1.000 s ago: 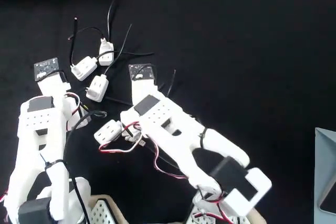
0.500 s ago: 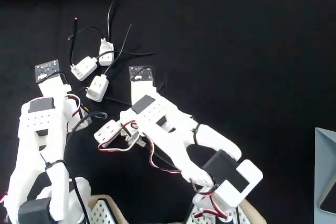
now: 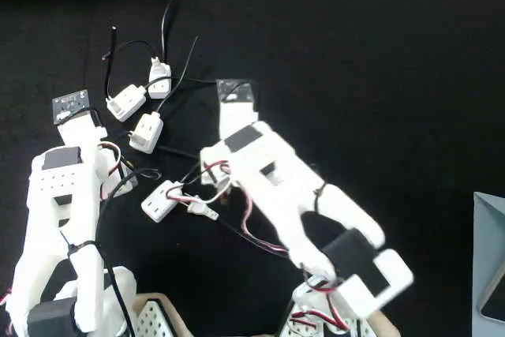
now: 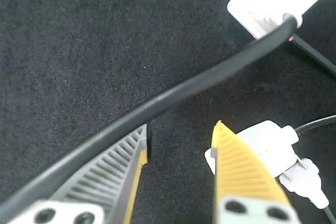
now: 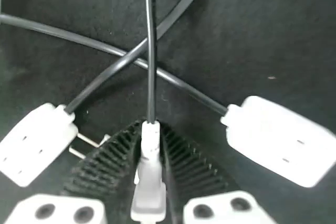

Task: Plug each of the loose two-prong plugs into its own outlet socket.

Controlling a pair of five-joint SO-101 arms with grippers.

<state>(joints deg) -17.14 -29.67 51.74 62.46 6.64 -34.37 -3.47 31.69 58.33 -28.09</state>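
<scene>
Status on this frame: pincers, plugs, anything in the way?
Left pincer open, loose plug beside it. Right pincer shut on second plug, unplugged, between two outlet sockets. Cords cross ahead.

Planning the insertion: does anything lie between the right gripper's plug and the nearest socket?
Yes, a loose plug lies between it and the left socket. The right gripper holds the plug with a socket close alongside; crossed black cables lie just ahead.

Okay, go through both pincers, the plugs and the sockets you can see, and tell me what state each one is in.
left pincer: open, nothing in it.
right pincer: shut on the held plug.
held plug: gripped, not in any socket.
first socket: slots empty.
second socket: slots empty.
loose plug: lying on the cloth, not gripped.
</scene>
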